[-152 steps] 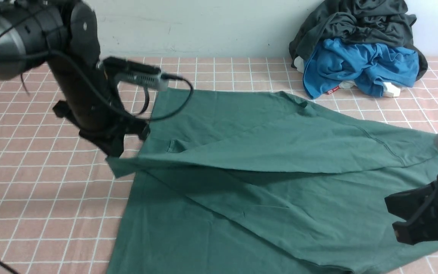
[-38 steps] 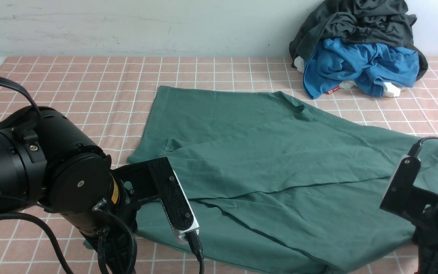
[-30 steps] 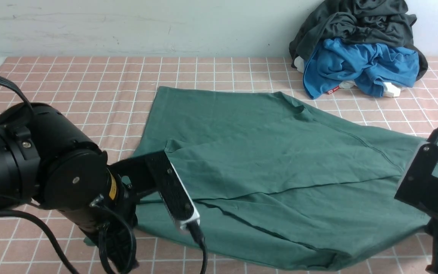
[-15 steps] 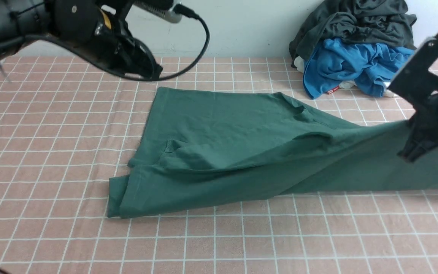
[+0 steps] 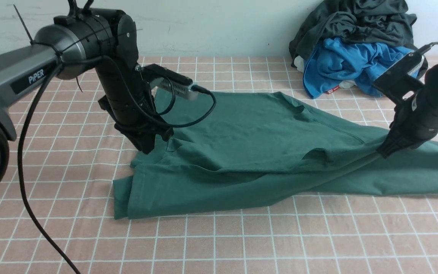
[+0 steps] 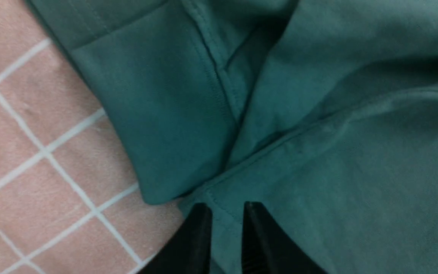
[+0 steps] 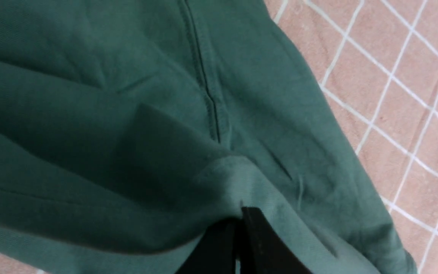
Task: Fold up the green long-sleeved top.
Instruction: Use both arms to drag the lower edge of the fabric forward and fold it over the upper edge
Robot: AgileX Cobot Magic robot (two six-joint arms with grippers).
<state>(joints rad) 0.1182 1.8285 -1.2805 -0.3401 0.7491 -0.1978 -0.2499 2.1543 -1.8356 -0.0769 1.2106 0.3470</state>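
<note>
green long-sleeved top [image 5: 249,152] part folded on checked cloth [image 5: 51,171]; left gripper [image 6: 224,226] jaws slightly parted over its edge, holding nothing; right gripper [image 7: 238,236] pinches a fold; lay it flat, edges matched, before releasing

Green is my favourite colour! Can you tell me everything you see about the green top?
The green top is a big, dark green, soft cotton-looking shirt with stitched seams. It lies partly folded and rumpled on the pink checked table, one layer doubled over another. The right gripper pinches a bunch of it at the right side. The left gripper hangs at its left edge, jaws slightly apart, not holding it.
</note>
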